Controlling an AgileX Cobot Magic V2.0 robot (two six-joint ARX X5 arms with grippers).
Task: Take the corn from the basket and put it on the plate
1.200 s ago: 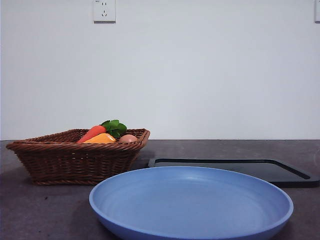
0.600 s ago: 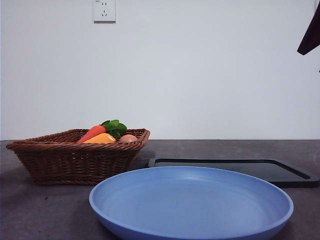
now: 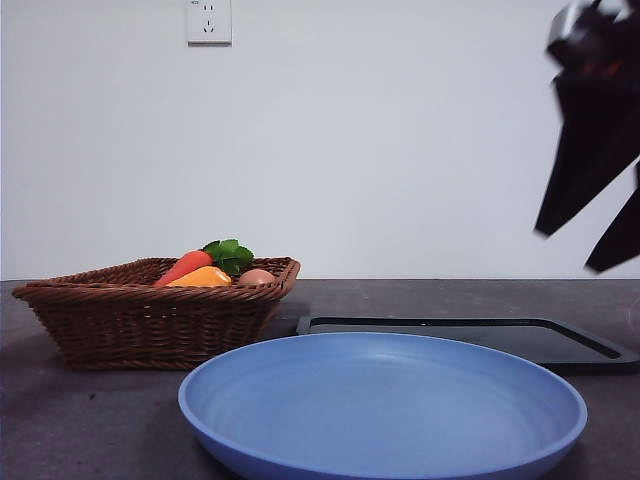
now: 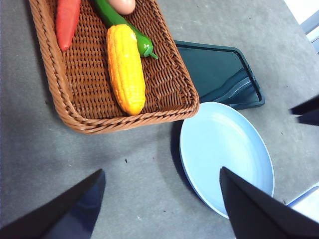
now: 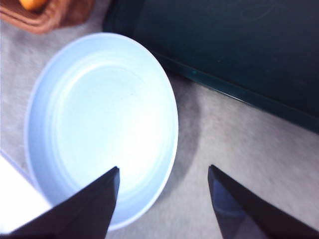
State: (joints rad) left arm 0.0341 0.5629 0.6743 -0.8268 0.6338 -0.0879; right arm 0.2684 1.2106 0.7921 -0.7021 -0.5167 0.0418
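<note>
One corn (image 4: pixel 126 68) — lengthwise along basket (image 4: pixel 172 74)

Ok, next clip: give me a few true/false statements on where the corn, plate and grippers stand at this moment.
1. The corn lies inside the basket. True.
2. The plate already holds the corn. False: the plate has nothing on it.
3. The right gripper hangs open above the plate's edge and the table. True.
4. The left gripper is shut on the carrot. False: it is open, high above the table, holding nothing.
5. The black tray lies behind the plate in the front view. True.
</note>
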